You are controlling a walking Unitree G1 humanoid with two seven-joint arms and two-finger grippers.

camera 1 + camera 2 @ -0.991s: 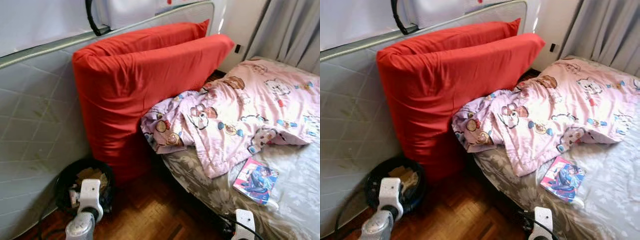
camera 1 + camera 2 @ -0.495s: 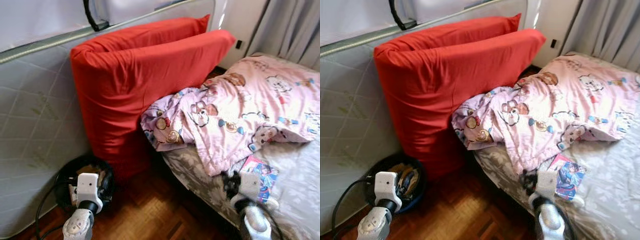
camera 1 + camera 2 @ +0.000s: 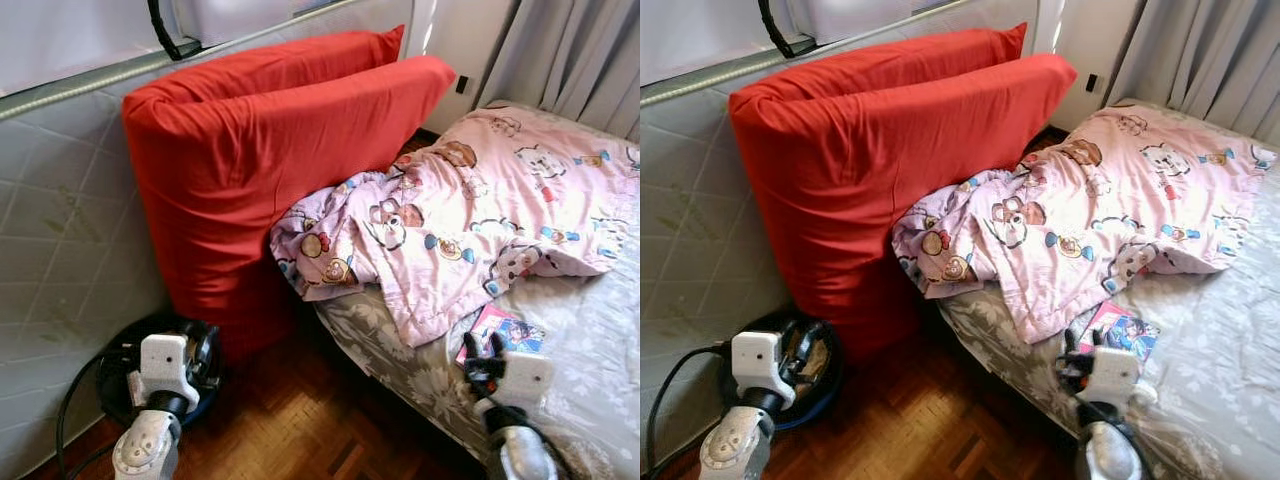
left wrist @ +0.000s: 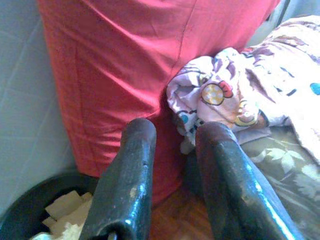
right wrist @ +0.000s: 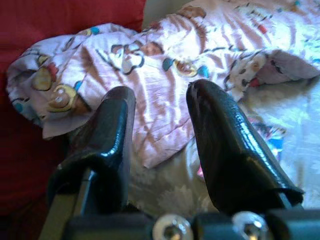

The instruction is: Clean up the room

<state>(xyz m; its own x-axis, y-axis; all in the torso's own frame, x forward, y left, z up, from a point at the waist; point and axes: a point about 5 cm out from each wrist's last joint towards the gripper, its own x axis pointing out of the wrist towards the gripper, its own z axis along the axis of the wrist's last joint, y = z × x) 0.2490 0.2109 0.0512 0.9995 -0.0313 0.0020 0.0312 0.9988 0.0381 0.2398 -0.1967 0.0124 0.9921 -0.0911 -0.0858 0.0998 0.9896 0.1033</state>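
Progress: the tidying looks barely begun; nothing is in either pincer.
Bed [image 3: 600, 400]: right half of the frame, its grey floral sheet exposed.
Pink blanket [image 3: 470, 215]: crumpled across the bed at centre right, one corner spilling over the bed's near edge.
Comic book [image 3: 500, 332]: lower right, flat on the sheet just below the blanket's hem, not yet picked up.
Right pincer [image 3: 484, 356]: lower right, fingers spread, empty, just beside the book's near edge.
Left pincer [image 4: 172, 165]: lower left, fingers spread, empty, above the black bin [image 3: 125, 352].
Red cushion [image 3: 270, 150]: upper centre, leaning on the upright grey mattress [image 3: 60, 230].
Open room: a narrow strip of wooden floor [image 3: 300, 420] between cushion, bin and bed edge.
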